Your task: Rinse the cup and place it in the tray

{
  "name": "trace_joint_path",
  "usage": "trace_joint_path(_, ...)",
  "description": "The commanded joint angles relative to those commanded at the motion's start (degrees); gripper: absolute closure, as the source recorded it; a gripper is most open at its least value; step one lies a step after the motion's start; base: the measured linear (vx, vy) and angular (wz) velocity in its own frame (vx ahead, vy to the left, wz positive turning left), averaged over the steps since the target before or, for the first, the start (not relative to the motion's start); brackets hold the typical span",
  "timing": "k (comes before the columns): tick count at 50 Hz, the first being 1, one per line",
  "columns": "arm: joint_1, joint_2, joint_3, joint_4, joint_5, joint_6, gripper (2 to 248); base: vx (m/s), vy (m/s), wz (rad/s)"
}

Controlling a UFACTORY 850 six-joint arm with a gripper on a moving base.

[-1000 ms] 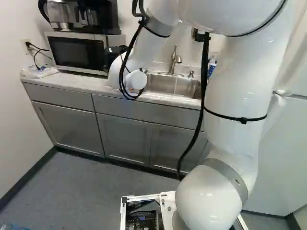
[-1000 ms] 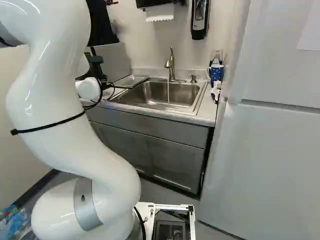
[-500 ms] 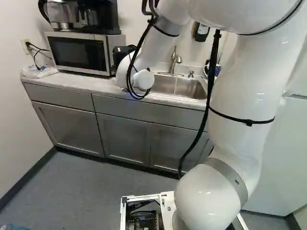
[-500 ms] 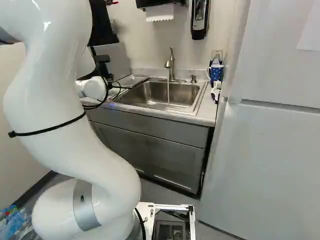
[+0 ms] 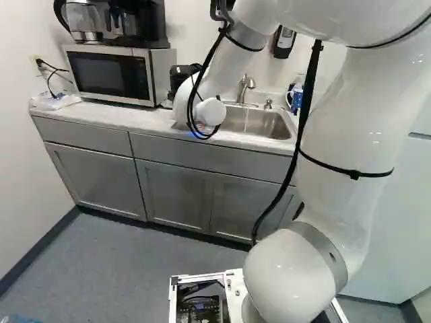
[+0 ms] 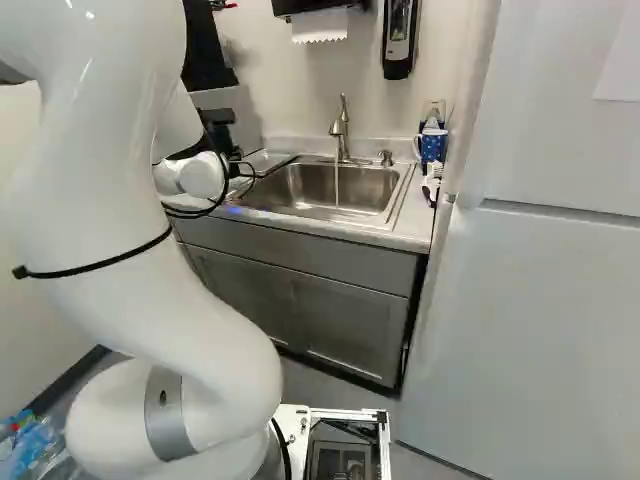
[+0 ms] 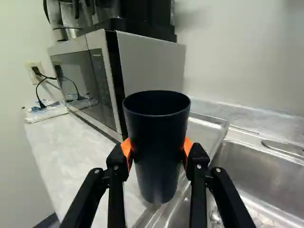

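Squeezing a dark cup [image 7: 156, 128] from both sides, the gripper [image 6: 222, 138] has its two orange pads [image 7: 187, 145] touching it. The cup stands up, with its open top facing up. It is in front of the side of the microwave [image 5: 111, 75]. Behind the cup, a clear tray [image 7: 206, 127] sits between the microwave and the sink [image 6: 325, 188]. The cup hides some of the tray. I can't tell if the bottom of the cup touches anything.

The arm [image 5: 343, 134] bends out over the gray counter [image 5: 135, 120], and its round white end is near the left side of the sink. A thin line of water [image 6: 337, 185] runs down from the faucet [image 6: 340, 130] into the sink. Next to the faucet is a little pump [image 6: 386, 158]. A blue mug with spots [image 6: 432, 147] sits by the right side of the sink, near the big white fridge [image 6: 530, 300].

On top of the microwave is a black coffee maker [image 5: 138, 23]. A small packet [image 5: 55, 101] lies near the wall, at the left of the left base view. A white paper towel [image 6: 319, 25] hangs over the sink, and a soap box [image 6: 398, 40] is on the wall beside it.
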Motion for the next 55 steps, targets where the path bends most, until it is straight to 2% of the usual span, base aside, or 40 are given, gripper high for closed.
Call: trace_joint_path(55, -9.0, 3.0, 3.2, 0.0, 0.0, 0.0, 128, 0.0, 0.0, 0.0)
